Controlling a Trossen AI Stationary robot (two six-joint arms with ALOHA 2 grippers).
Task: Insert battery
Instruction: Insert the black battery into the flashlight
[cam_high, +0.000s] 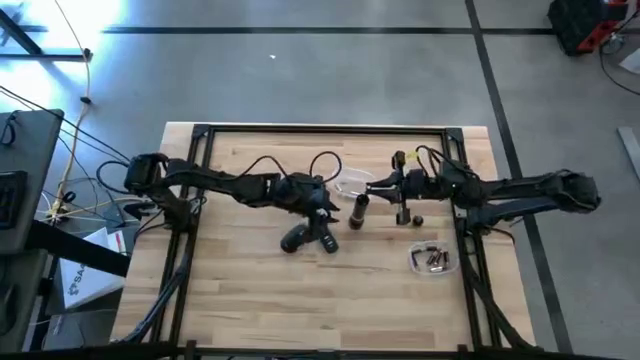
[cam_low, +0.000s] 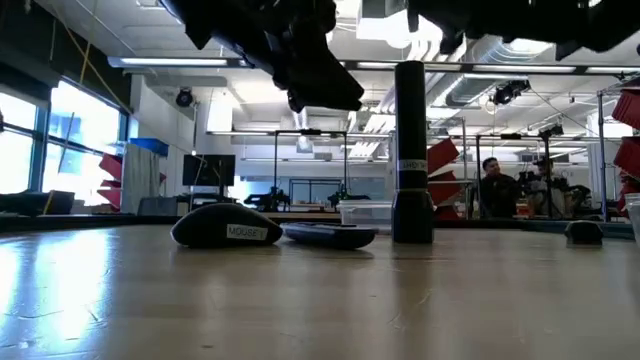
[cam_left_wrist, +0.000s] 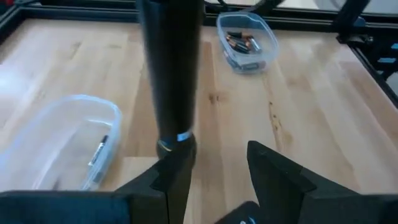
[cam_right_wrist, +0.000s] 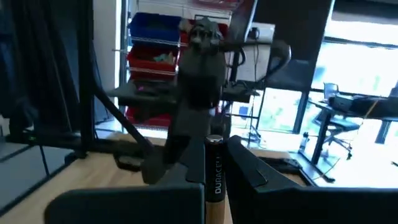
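Step in hand, as I read it: battery is picked and carried, insertion not yet done. Right gripper (cam_right_wrist: 214, 180) is clamped on a Duracell battery (cam_right_wrist: 214, 168), held upright between its fingers w/ the gold end down, above the table toward the far edge, right of centre. The flashlight body (cam_high: 359, 209) stands upright on the table near the middle, just left of that gripper; in the low view it's a tall black tube (cam_low: 411, 165) on end, top apparently open, tho the opening itself isn't visible. Left gripper (cam_left_wrist: 217, 180) sits high beside the tube's upper end, fingers apart, one finger (cam_left_wrist: 174, 180) about touching the tube and the other clear of it, so it brackets the body but isn't squeezing it. Next move prob. calls for the left fingers to close and steady the tube, then the right arm to bring the battery over the tube mouth, line it up vertical and lower it in; polarity can't be checked from here. Battery is near the tube but off to its right, not yet over it. Other stuff: a mouse (cam_low: 228, 225) lying front-left of the tube, a clear tub of spare batteries (cam_high: 433, 259) toward the right edge, a clear container (cam_left_wrist: 59, 140) with a battery in it beside the tube, and a small dark cap (cam_high: 417, 219) on the table.
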